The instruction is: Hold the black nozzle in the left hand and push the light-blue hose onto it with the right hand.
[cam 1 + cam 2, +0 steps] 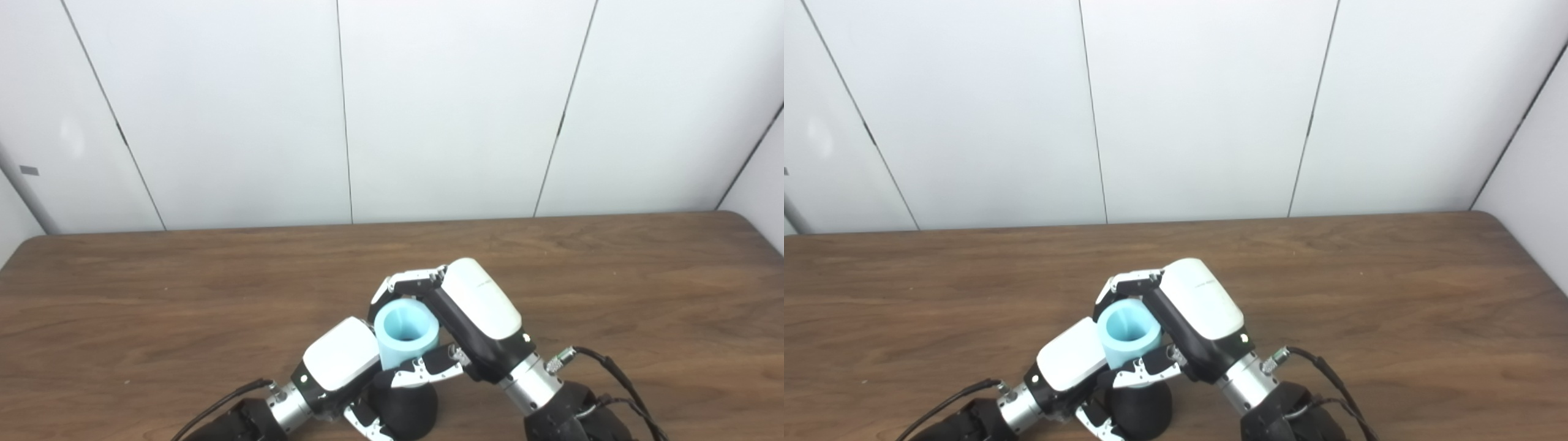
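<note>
The light-blue hose (407,338) is a short wide tube, open end up, above the near middle of the wooden table (184,294). My right hand (465,318) is shut on the hose, fingers over its far side and thumb across its front. The black nozzle (409,411) sits directly under the hose, its top hidden inside or behind the hose's lower end. My left hand (343,367) is shut on the nozzle from the left, with fingertips (367,424) curling under it. The same pair shows in the right eye view: hose (1128,338), nozzle (1142,413).
White wall panels (429,110) stand behind the table's far edge. A black cable (612,370) loops from my right wrist and another cable (214,407) runs from my left wrist.
</note>
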`<state>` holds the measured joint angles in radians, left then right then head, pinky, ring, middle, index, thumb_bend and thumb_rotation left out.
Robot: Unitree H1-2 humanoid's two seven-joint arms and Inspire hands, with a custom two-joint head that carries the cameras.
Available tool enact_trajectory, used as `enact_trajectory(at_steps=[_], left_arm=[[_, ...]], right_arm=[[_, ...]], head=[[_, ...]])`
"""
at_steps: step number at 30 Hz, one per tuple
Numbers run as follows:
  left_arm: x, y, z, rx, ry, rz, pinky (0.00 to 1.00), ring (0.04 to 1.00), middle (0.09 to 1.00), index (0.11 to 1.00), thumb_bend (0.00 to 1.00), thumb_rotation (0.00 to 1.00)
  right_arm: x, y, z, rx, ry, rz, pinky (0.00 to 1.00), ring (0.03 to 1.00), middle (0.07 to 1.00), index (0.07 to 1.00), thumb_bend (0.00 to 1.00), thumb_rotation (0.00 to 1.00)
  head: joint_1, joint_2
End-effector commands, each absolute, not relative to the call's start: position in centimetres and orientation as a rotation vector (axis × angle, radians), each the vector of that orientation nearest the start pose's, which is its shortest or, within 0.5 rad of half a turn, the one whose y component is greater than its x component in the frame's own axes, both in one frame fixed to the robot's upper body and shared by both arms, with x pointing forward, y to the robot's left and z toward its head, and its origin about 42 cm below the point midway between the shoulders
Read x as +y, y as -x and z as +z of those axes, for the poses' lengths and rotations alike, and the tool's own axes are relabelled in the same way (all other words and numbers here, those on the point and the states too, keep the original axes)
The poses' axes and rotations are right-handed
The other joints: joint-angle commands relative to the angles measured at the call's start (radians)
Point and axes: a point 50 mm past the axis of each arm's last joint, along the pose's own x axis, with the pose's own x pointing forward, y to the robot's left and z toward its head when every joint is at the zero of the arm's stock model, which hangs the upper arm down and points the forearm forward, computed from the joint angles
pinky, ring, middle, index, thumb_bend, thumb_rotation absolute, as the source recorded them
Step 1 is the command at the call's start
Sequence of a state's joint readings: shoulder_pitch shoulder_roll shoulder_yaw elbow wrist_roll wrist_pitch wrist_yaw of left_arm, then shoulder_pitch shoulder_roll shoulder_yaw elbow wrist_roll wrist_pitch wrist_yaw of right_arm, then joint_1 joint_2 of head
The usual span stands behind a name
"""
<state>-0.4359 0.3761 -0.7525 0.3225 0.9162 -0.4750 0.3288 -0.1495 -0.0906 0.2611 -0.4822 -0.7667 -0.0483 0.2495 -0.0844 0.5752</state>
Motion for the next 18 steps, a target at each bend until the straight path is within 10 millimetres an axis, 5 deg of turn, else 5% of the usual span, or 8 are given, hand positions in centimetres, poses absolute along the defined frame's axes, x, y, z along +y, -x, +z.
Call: enact_trajectory(at_steps=[1,18], left_arm=[[13.92,-30.06,5.44,-0.699,-1.181,-0.892,0.10,0.146,0.471,0.479,0.52,0.00],[13.86,-30.10,5.37,-0.700,-1.183,-0.890,0.10,0.151,0.471,0.479,0.53,0.00]], right_arm=[[-14.41,-27.52,25.90,-0.701,0.836,0.271,0.10,0.153,0.475,0.483,0.53,0.00],[-14.74,-26.70,25.17,-0.704,0.803,0.247,0.09,0.140,0.471,0.483,0.53,0.00]], head=[[0.000,0.001],[-0.001,0.003]])
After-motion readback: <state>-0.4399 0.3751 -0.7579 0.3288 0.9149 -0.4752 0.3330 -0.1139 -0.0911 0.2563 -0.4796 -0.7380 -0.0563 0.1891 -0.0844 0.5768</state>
